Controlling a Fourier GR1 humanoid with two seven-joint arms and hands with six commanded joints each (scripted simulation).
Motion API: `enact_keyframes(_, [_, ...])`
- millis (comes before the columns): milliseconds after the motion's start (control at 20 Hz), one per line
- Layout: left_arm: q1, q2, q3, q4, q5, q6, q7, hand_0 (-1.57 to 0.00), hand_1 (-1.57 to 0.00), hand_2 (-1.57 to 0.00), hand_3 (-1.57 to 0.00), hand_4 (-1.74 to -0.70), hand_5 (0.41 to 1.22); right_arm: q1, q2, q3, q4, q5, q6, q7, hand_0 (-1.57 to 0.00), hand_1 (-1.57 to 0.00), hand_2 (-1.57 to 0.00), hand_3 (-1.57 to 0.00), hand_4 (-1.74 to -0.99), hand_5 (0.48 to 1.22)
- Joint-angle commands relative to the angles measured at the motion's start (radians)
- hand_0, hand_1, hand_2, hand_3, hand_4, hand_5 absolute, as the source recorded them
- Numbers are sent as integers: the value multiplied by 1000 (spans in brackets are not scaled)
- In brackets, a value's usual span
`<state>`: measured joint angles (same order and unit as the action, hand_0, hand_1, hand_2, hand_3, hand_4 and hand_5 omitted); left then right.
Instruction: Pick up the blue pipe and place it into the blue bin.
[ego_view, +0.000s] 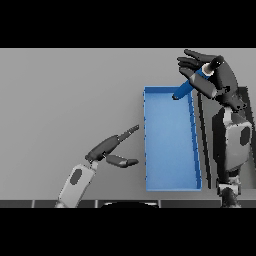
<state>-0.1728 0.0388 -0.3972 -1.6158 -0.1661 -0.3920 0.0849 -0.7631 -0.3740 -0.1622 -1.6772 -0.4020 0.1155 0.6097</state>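
Note:
The blue pipe (192, 82) with a dark cap at its upper end is tilted, and its lower end hangs over the far right corner of the blue bin (170, 182). It lies across the palm of my right hand (220, 80), which is raised above the bin's far right edge. That hand's fingers are spread and nearly straight, reaching left past the pipe rather than wrapped round it. My left hand (107, 147) hovers low over the table to the left of the bin, with fingers straight and thumb apart, holding nothing.
The bin is a long shallow rectangle with nothing lying on its floor. My right forearm (235, 140) runs along the bin's right side. Bare grey table stretches to the left and back.

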Motion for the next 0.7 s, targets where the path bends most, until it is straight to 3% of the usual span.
enact_keyframes(0, [-9,5,9,-3,9,-4,3,1,1,1,1,-865,419,54,11,9,-24,3,2,0,-1571,-1571,-1571,-1571,-1741,1221])
enact_keyframes(250, [19,-1,0,-21,20,-5,20,1,1,1,1,-878,423,301,-13,69,-92,-1,-71,0,-1571,-1571,-1571,-1571,-1741,1221])
enact_keyframes(500, [21,-5,-8,-31,25,-7,28,1,1,1,1,-884,425,461,-165,248,-134,-42,-322,0,-1571,-1571,-1571,-1571,-1741,1221])
enact_keyframes(600, [40,5,-9,-24,19,-8,12,1,1,1,1,-888,422,501,-228,328,-134,-74,-429,0,-1571,-1571,-1571,-1521,-1741,1221])
enact_keyframes(650, [33,1,-9,-30,15,-2,18,1,1,1,1,-887,420,504,-262,368,-131,-96,-475,0,-1571,-1571,-1571,-1255,-1741,1221])
